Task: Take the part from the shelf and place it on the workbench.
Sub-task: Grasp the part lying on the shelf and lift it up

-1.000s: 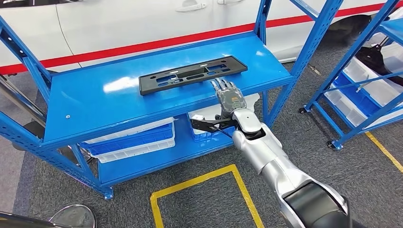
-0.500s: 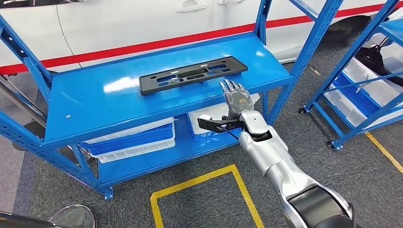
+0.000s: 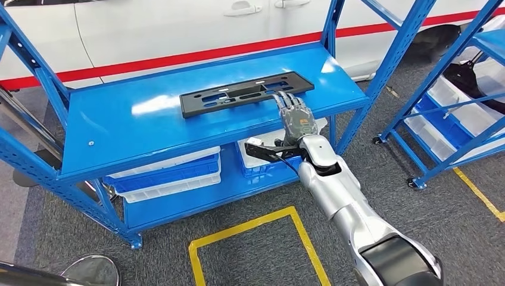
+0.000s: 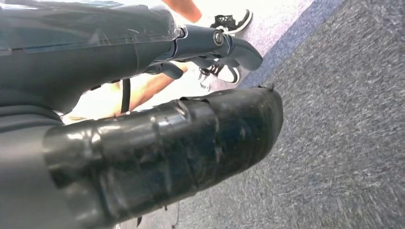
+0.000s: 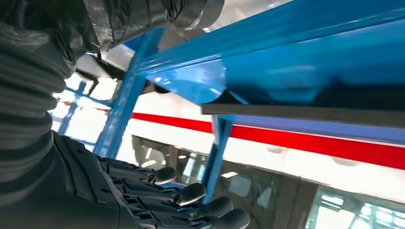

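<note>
One blue shelf (image 3: 119, 134) carries one black part (image 3: 244, 94) at 12 o'clock on its top level; the right hand (image 3: 296, 119), fingers (image 3: 284, 101) straight and slightly apart, holds nothing, tips above the part's near edge

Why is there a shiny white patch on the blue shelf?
Head view: light glares off the shelf left of the part, sharp picture. Right wrist view: the robot hand is dark against bright background. Left wrist view: the carpet looks smeared.
</note>
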Action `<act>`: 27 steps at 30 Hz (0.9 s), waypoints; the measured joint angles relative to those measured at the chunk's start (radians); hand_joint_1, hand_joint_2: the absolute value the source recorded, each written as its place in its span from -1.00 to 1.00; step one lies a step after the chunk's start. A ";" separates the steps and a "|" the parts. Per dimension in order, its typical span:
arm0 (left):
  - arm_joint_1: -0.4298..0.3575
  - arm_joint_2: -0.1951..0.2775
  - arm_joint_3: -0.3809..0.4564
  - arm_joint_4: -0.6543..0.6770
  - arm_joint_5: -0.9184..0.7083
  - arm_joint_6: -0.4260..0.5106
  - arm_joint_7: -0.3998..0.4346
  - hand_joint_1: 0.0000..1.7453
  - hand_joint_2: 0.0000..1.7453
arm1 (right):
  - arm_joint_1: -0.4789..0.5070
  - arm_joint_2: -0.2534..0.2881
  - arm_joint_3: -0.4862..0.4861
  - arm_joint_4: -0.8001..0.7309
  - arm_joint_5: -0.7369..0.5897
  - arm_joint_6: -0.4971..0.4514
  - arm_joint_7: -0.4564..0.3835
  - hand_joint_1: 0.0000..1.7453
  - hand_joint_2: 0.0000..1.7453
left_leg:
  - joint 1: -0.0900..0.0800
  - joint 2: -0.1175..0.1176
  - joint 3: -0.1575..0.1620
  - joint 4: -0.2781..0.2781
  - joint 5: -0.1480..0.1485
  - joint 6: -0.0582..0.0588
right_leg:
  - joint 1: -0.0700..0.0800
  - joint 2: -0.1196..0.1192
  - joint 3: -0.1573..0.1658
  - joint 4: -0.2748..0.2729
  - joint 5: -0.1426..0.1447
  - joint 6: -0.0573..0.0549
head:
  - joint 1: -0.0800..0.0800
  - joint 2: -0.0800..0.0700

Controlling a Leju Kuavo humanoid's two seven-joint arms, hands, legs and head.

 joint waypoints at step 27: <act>-0.003 0.006 0.032 0.003 -0.029 -0.035 -0.032 -1.00 -1.00 | 0.025 0.020 -0.007 -0.161 -0.060 0.059 -0.027 -1.00 1.00 | -0.014 -0.064 -0.100 0.038 0.053 0.003 | 0.023 0.034 0.107 -0.158 0.047 -0.041 | 0.000 0.000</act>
